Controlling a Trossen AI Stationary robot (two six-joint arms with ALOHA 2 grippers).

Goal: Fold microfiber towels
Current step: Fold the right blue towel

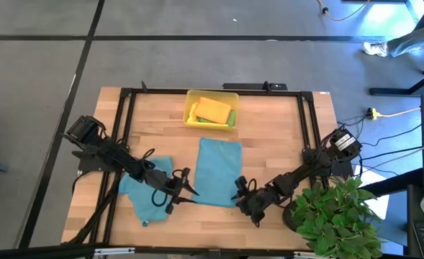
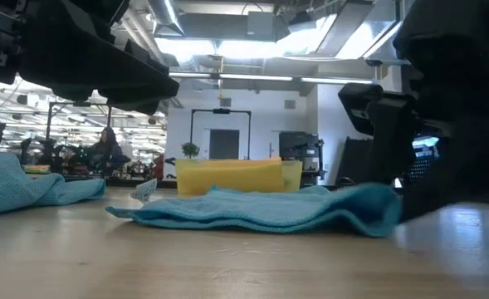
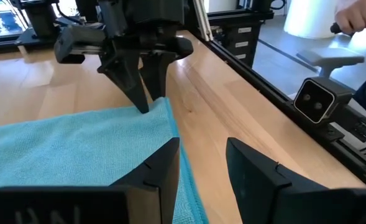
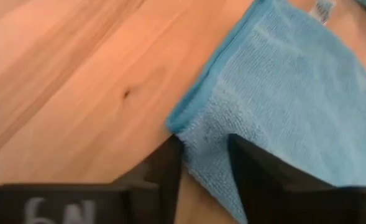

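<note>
Flanking the flat teal towel (image 1: pixel 219 171), both spread end effectors (image 3: pixel 201 162) (image 4: pixel 204 165) grip nothing, wrist views reveal.

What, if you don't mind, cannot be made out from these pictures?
- Cloths in the translucent yellow plastic tray: high view shows orange, yellow and green, too small to count.
- Flat teal-blue microfiber towel: low view hides its far part.
- Crumpled teal-blue towel: the left gripper covers part.
- Right gripper: grip on towel unclear.

Teal, yellow and wood tones

2 plain teal-blue microfiber towels (image 1: pixel 219 171) (image 1: pixel 145 188) lie on the light wooden tabletop (image 1: pixel 269 140); a translucent yellow plastic tray (image 1: pixel 191 115) holds orange, yellow and green cloths (image 1: pixel 213 110).
</note>
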